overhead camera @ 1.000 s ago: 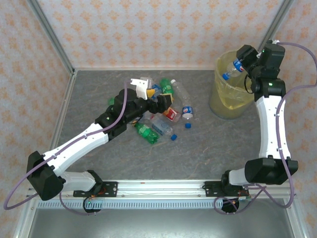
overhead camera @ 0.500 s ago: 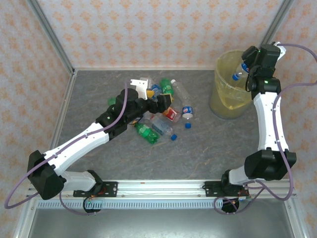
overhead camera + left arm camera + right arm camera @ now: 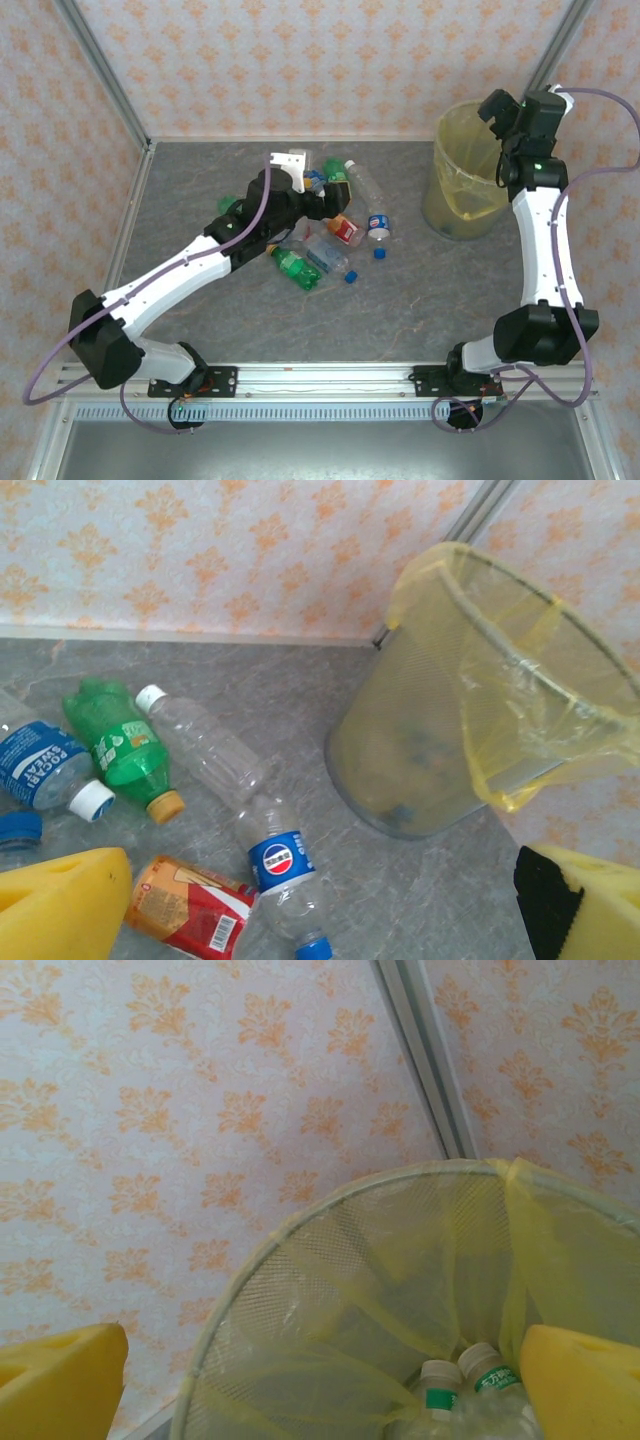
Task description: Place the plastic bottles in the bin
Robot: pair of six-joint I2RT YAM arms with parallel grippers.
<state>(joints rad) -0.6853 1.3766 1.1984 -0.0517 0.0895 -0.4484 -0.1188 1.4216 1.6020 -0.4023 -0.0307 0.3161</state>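
Note:
Several plastic bottles lie in a pile mid-table: a green one (image 3: 295,267), a clear blue-capped one (image 3: 330,258) and a blue-labelled one (image 3: 378,222), with a red drink can among them. My left gripper (image 3: 322,205) hovers open over the pile. In the left wrist view its yellow pads (image 3: 60,900) flank the blue-labelled bottle (image 3: 280,865), with the red can (image 3: 190,905) beside it. Behind lie a green bottle (image 3: 120,745) and a clear bottle (image 3: 205,745). My right gripper (image 3: 498,112) is open and empty above the bin (image 3: 450,205). Two white-capped bottles (image 3: 440,1388) lie inside the bin (image 3: 276,1241).
The blue-labelled bottle lies at the right of the pile. The bin (image 3: 430,750) stands in the back right corner against the patterned walls. Bare grey tabletop (image 3: 430,290) stretches between the pile, the bin and the arm bases.
My right gripper has opened over the bin and the blue-capped bottle it held has dropped out of its jaws. My left arm has shifted slightly back and right over the pile.

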